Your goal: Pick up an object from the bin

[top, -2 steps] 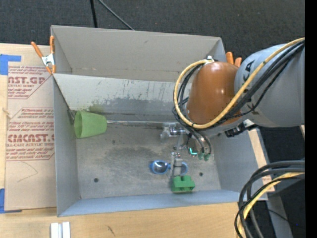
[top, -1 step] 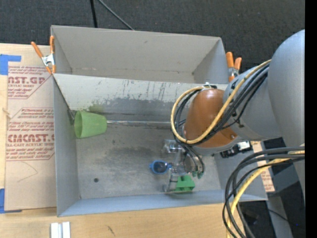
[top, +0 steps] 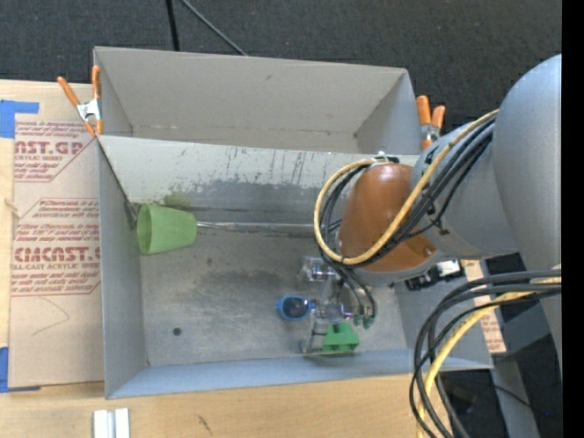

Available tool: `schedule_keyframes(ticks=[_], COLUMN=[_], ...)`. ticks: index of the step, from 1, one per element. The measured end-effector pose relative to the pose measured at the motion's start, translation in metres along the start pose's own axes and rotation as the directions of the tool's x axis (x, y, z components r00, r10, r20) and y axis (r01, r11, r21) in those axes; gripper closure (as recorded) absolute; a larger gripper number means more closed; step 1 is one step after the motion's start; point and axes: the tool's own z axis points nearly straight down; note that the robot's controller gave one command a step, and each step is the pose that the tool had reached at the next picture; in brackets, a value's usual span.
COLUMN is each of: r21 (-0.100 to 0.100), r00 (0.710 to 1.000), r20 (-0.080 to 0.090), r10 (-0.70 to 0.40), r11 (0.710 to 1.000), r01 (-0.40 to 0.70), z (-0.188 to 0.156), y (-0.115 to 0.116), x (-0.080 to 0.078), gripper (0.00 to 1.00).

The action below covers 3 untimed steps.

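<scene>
My gripper [top: 330,322] is low in the bin's near right part, under the orange cover. A small green block-like thing [top: 343,337] lies right at its fingertips near the front wall; whether the fingers clasp it cannot be made out. A small blue round thing [top: 293,308] lies just left of the gripper on the floor. A light green plastic cup [top: 166,229] lies on its side at the far left of the bin.
The arm, with its orange cover and looped cables, hangs over the bin's right side. The front wall stands close behind the green block. Bare floor stretches between the cup and the blue thing.
</scene>
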Motion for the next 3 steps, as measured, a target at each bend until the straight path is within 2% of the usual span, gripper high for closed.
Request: schedule_keyframes(ticks=[3], r21=[-0.002], r00=[1.000], r20=[0.002], r10=[-0.001], r11=[1.000], r01=[0.001], z=[0.0003], y=[0.0015], x=[-0.0004], gripper=[0.00])
